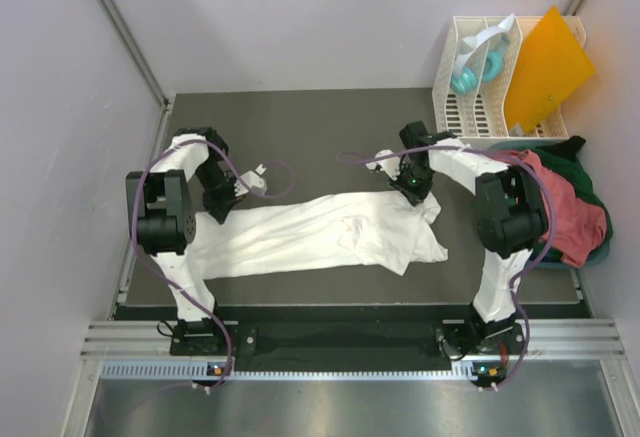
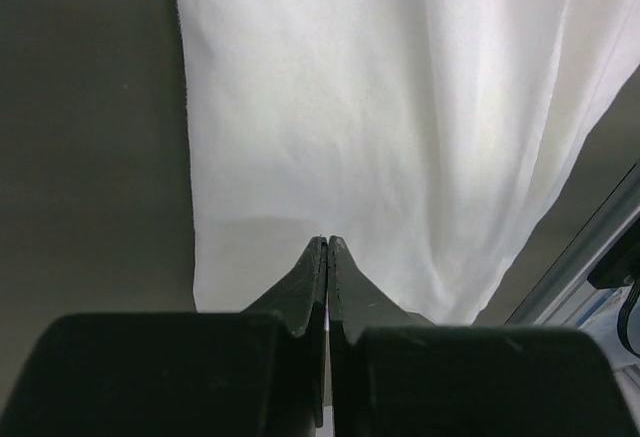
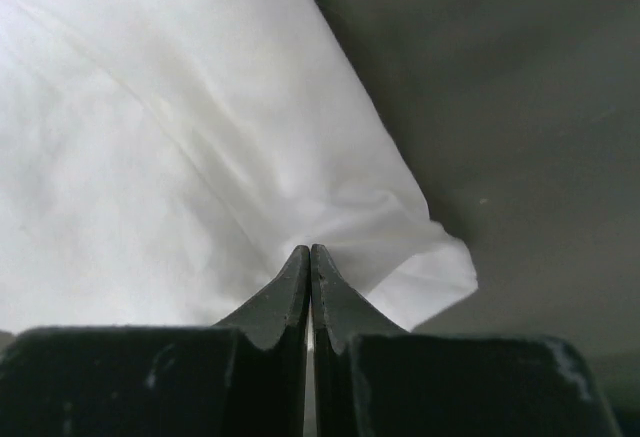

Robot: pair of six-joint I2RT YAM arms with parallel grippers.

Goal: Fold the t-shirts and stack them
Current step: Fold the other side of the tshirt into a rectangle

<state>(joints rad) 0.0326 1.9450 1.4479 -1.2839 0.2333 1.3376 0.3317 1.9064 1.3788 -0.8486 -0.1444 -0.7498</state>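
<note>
The large white t-shirt (image 1: 310, 232) lies as a long, lengthwise-folded band across the dark table (image 1: 300, 127), rumpled at its right end. My left gripper (image 1: 238, 205) is at the band's far left corner, jaws shut and pinching the cloth there. In the left wrist view the shut gripper (image 2: 327, 240) rests on smooth white t-shirt (image 2: 380, 107). My right gripper (image 1: 412, 195) is shut on the far right end. In the right wrist view creases in the white t-shirt (image 3: 150, 137) converge at the shut gripper (image 3: 309, 248). A salmon-red t-shirt (image 1: 570, 217) and a dark green one (image 1: 588, 172) lie heaped at the right.
A white slatted rack (image 1: 470, 117) stands at the back right, holding a stiff orange sheet (image 1: 545, 67) and a teal object (image 1: 468, 75). Grey walls close in the left, back and right sides. A metal rail (image 1: 340, 342) runs along the near edge, by the arm bases.
</note>
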